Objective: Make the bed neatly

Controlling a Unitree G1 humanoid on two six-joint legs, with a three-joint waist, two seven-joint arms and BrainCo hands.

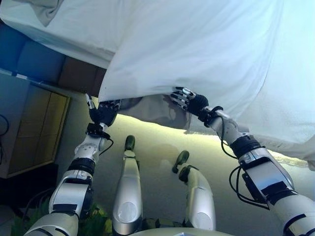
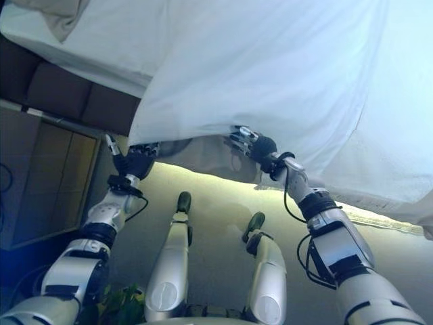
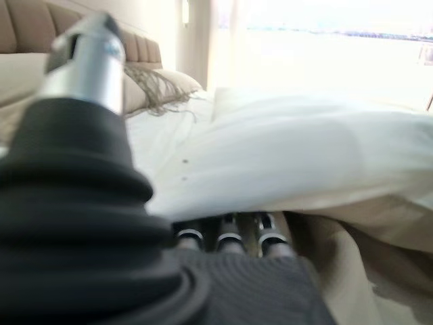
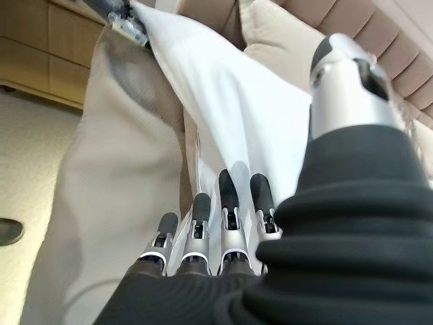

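Note:
A white duvet [image 1: 197, 49] lies spread over the bed, with its near edge hanging towards me. My left hand [image 1: 103, 112] is at the duvet's near left corner, fingers [image 3: 230, 237] straight under the hem and thumb clear to the left of it. My right hand [image 1: 189, 101] is open at the same hem further right, fingers [image 4: 210, 223] in front of the white cloth [image 4: 223, 115]. Between the hands the hem is lifted off the beige bed cover [image 1: 157, 110] beneath. My left hand also shows far off in the right wrist view [image 4: 125, 17].
A beige fringed pillow [image 3: 162, 88] and a padded headboard [image 3: 27, 27] are at the bed's head. A wooden cabinet [image 1: 34, 132] stands left of the bed. A green plant [image 1: 93, 216] is at the lower left. Pale floor [image 1: 157, 147] lies below the hem.

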